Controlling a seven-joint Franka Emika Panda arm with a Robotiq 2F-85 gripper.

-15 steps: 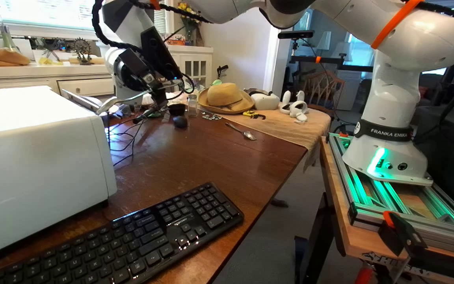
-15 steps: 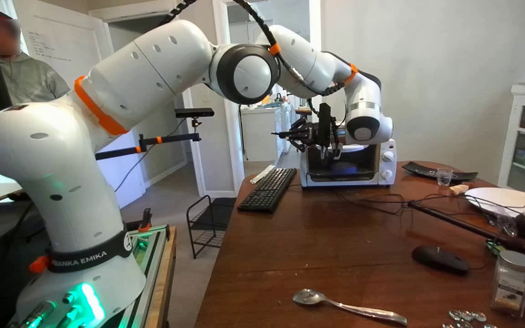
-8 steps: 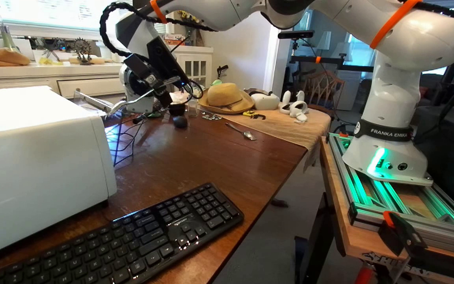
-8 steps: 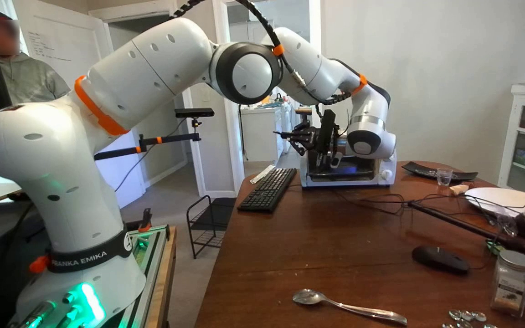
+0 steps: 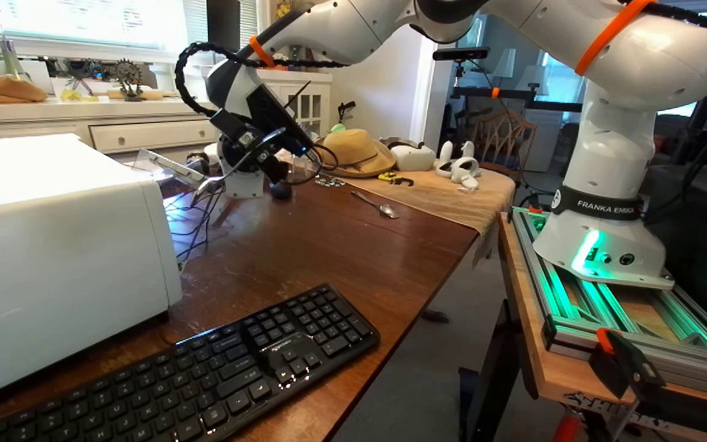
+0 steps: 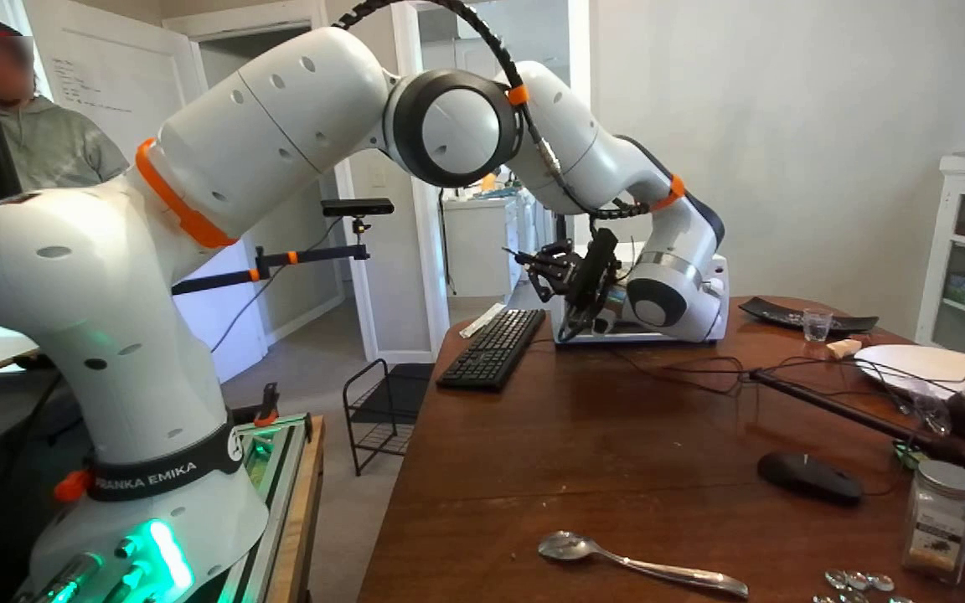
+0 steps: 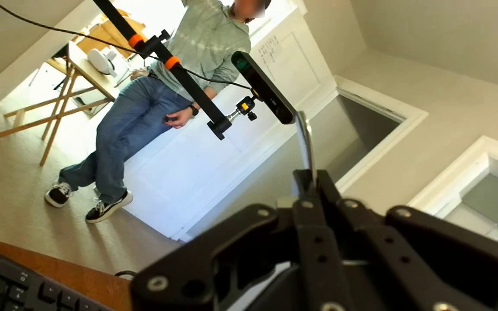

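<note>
The gripper (image 7: 314,183) is clenching a thin, curved metal piece (image 7: 308,144), which is standing out between the pressed-together jaws and ending a little beyond them in the wrist view. Both are hanging in front of the white toaster oven (image 5: 65,264), toward the end of it that is facing the black keyboard (image 5: 194,380), and the gripper is pointing along the oven's front toward that end rather than in at the oven. In an exterior view the piece is lying between the gripper and the oven: its long axis is slanting from the gripper down toward the oven's front, and its lower end is showing close to a slim straight bar (image 5: 175,166) there. Whether the two are touching or joined is not showing clearly, so the piece may be the oven's own handle or a separate utensil.

The keyboard is lying beside the oven on the wooden desk (image 6: 600,435). A dark tray (image 6: 776,315) is resting just beside the oven's opposite end, with a clear cup (image 6: 816,325) standing by the tray and a white plate (image 6: 935,358) lying farther out from the oven. A spoon (image 6: 658,569) and a black mouse (image 6: 809,477) are lying well apart from the oven, out in front of it.
</note>
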